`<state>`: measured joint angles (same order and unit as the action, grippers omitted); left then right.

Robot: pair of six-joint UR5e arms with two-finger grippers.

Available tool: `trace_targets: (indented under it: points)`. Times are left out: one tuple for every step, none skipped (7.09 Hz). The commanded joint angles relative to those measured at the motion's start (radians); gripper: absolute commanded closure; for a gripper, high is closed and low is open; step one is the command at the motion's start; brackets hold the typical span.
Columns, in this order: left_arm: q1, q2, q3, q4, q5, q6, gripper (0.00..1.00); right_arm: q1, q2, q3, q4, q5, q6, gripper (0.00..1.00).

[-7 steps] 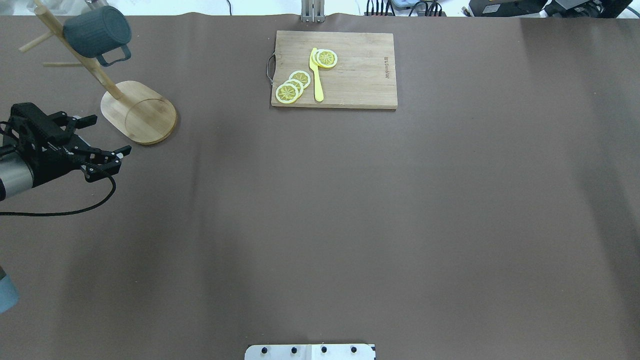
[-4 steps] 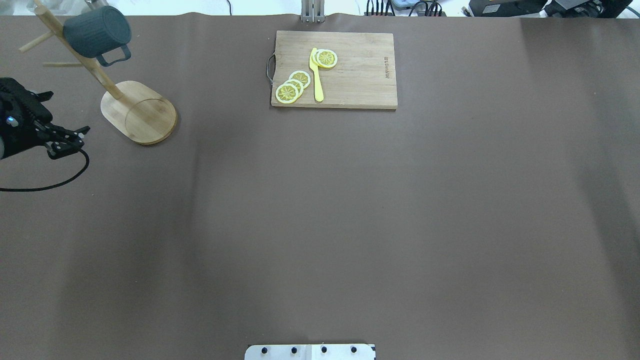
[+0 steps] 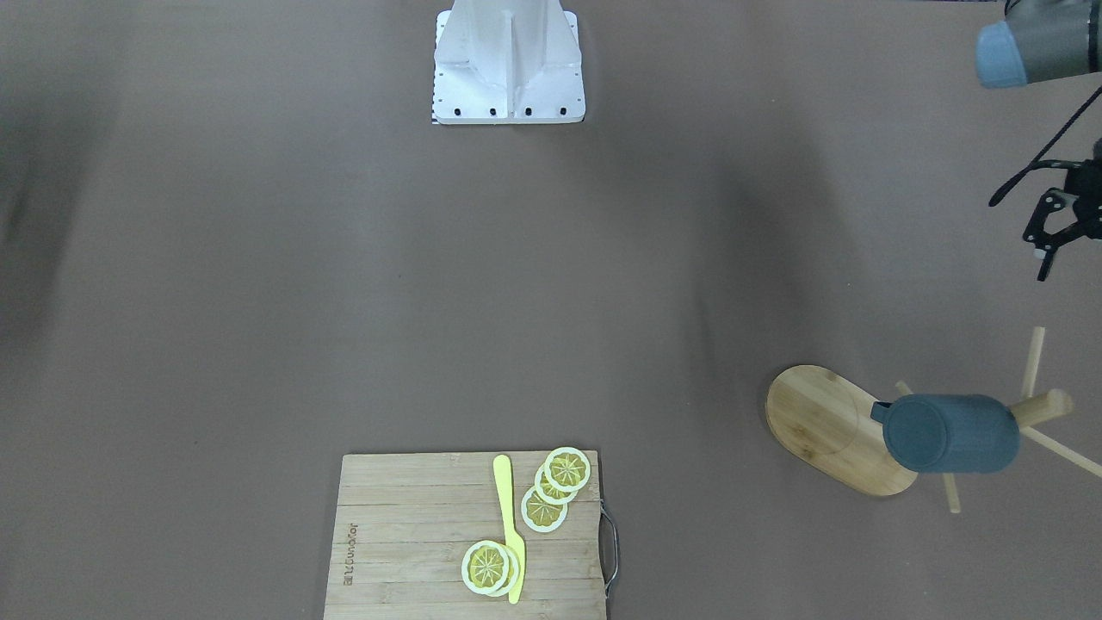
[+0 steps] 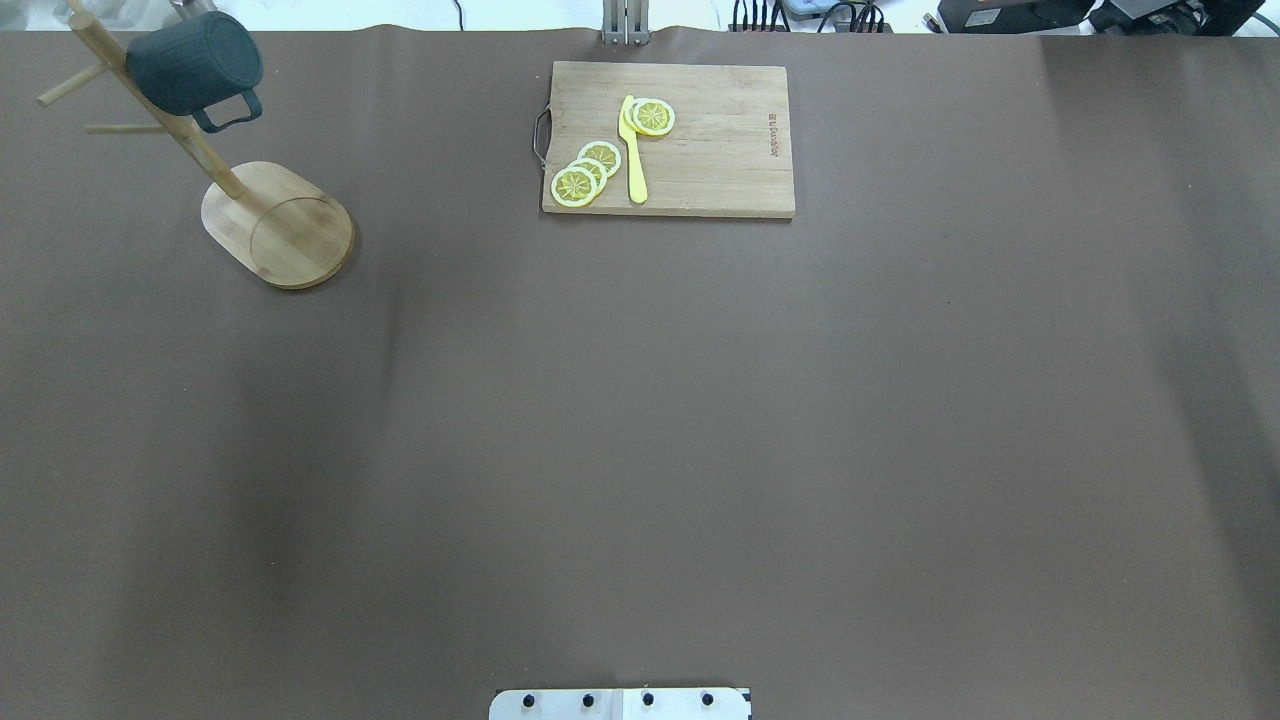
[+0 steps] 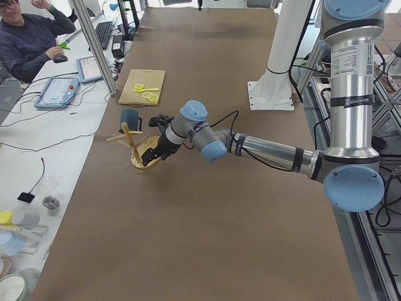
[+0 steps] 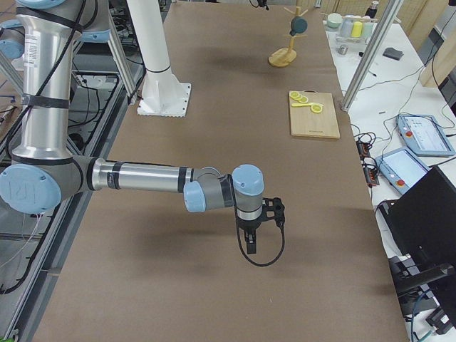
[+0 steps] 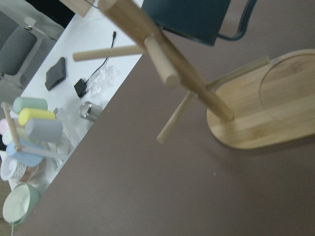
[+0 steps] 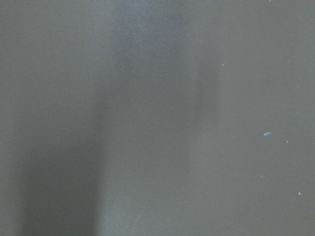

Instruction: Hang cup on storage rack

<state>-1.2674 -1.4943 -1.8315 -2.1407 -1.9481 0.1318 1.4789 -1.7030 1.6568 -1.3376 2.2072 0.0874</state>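
The dark slate-blue cup [image 4: 195, 65] hangs with its open end over a peg of the bamboo storage rack [image 4: 280, 225], at the table's far left. It also shows in the front-facing view [image 3: 947, 433] and close up in the left wrist view [image 7: 189, 17]. My left gripper [image 5: 152, 141] hovers beside the rack base [image 3: 826, 426], apart from the cup, open and holding nothing; one finger [image 3: 1044, 257] shows at the front view's right edge. My right gripper [image 6: 249, 242] hangs over bare table far from the rack; I cannot tell whether it is open or shut.
A bamboo cutting board [image 4: 700, 150] with lemon slices [image 4: 585, 170] and a yellow knife [image 4: 632, 150] lies at the far centre. The robot's white base plate [image 4: 620, 703] is at the near edge. A person [image 5: 28, 37] sits beyond the table's side.
My left gripper has drawn back to the left, away from the rack, and has left the overhead view. The cup stays hanging on its peg.
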Motion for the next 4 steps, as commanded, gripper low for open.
trace_targets:
  points:
    - [-0.172, -0.039, 0.009, 0.321, -0.345, -0.039, 0.01, 0.000, 0.000, -0.002, 0.000, 0.000, 0.000, 0.00]
    - [-0.212, -0.049, 0.011, 0.431, -0.406, -0.038, 0.01, 0.000, -0.003, -0.003, 0.000, -0.001, 0.000, 0.00]
    - [-0.219, -0.041, 0.017, 0.494, -0.405, -0.041, 0.01, 0.000, -0.003, -0.005, 0.000, -0.001, -0.002, 0.00]
    - [-0.219, -0.046, 0.041, 0.587, -0.404, -0.041, 0.01, 0.000, -0.003, -0.005, 0.000, -0.001, -0.002, 0.00]
